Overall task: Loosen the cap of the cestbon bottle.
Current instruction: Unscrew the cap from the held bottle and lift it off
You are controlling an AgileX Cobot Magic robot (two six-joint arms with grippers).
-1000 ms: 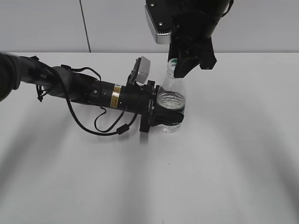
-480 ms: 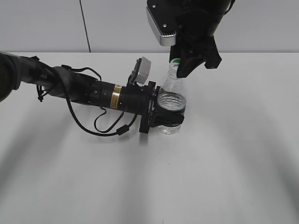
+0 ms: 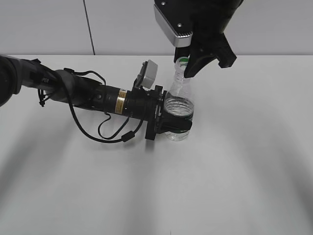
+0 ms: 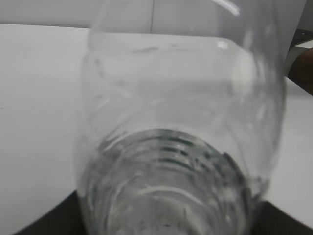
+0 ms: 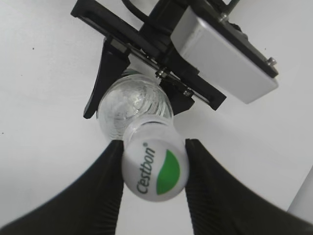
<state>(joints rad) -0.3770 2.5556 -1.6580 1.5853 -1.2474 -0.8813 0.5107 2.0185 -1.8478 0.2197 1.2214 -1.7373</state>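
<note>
The clear cestbon bottle (image 3: 178, 105) stands upright on the white table, its dark green label band mostly behind the left jaws. My left gripper (image 3: 172, 122) is shut on the bottle's lower body; the bottle (image 4: 181, 147) fills the left wrist view. The white cap (image 3: 182, 62) with a green mark tops the bottle. My right gripper (image 3: 188, 66) comes down from above. In the right wrist view its two black fingers (image 5: 154, 164) press both sides of the cap (image 5: 155, 167), which reads "Cestbon". The bottle's shoulders (image 5: 134, 103) show below the cap.
The white table (image 3: 234, 161) spreads all round the bottle. The left arm with its looping black cable (image 3: 105, 132) lies low across the table's left half. A grey wall stands behind the table.
My right gripper has turned about the cap and risen slightly. The bottle and the left gripper have stayed in place.
</note>
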